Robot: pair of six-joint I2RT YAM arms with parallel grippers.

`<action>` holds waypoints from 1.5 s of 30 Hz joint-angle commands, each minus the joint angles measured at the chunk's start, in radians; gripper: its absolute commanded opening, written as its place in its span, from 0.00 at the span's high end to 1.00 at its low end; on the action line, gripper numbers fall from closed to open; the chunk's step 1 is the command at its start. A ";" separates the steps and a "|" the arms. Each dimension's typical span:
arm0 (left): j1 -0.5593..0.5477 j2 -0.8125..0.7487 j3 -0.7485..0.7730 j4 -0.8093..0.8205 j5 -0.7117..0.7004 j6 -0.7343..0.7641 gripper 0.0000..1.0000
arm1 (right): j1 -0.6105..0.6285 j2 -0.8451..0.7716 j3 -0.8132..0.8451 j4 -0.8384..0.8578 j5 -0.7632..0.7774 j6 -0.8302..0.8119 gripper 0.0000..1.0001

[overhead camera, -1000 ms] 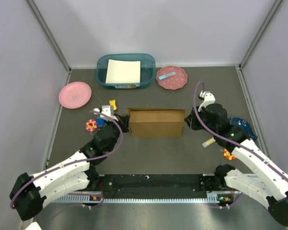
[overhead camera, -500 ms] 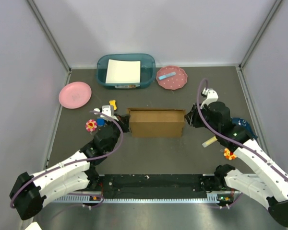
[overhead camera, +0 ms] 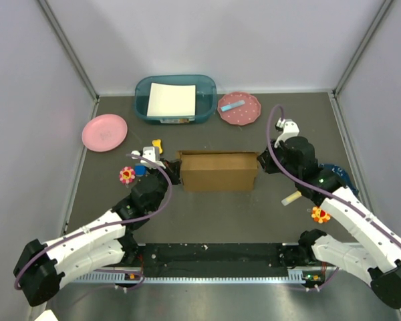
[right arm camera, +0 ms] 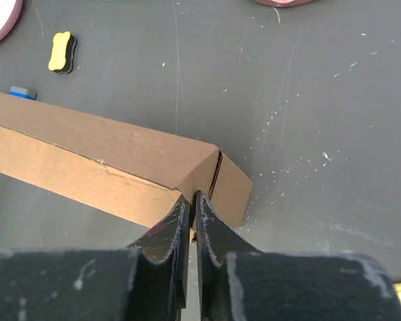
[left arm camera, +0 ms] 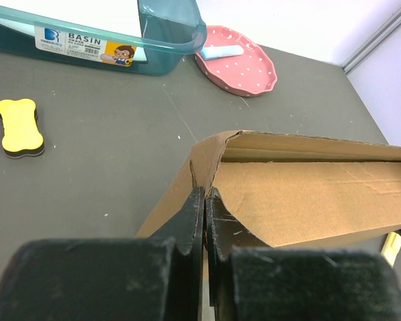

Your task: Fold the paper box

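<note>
While box [overhead camera: 217, 171] lies unmoved on bench [overhead camera: 207, 214], left jaws stay clenched on its left flap; right jaws, lately wider, now pinch its right end.

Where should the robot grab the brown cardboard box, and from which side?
Grab the paper box by a thin cardboard wall at one short end, coming in from the side. The body looks too wide for narrow jaws, but an end wall is a thin sheet. The left tool pinches the left end so; the right tool seems to pinch the right.
</note>
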 commanded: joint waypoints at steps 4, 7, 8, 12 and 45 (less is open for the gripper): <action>-0.017 0.054 -0.049 -0.218 0.063 -0.004 1.00 | 0.010 -0.019 -0.006 0.021 0.046 -0.002 1.00; -0.019 0.067 -0.051 -0.210 0.067 -0.011 1.00 | 0.010 -0.031 -0.054 0.025 0.047 0.004 1.00; -0.020 0.070 -0.053 -0.210 0.069 -0.011 1.00 | 0.008 -0.034 -0.068 0.026 0.046 0.008 1.00; -0.022 0.074 -0.051 -0.204 0.069 -0.016 1.00 | 0.010 -0.045 -0.137 0.032 0.055 0.016 1.00; -0.008 -0.038 0.185 -0.308 0.035 0.056 0.62 | 0.010 -0.031 -0.128 0.008 0.058 0.039 1.00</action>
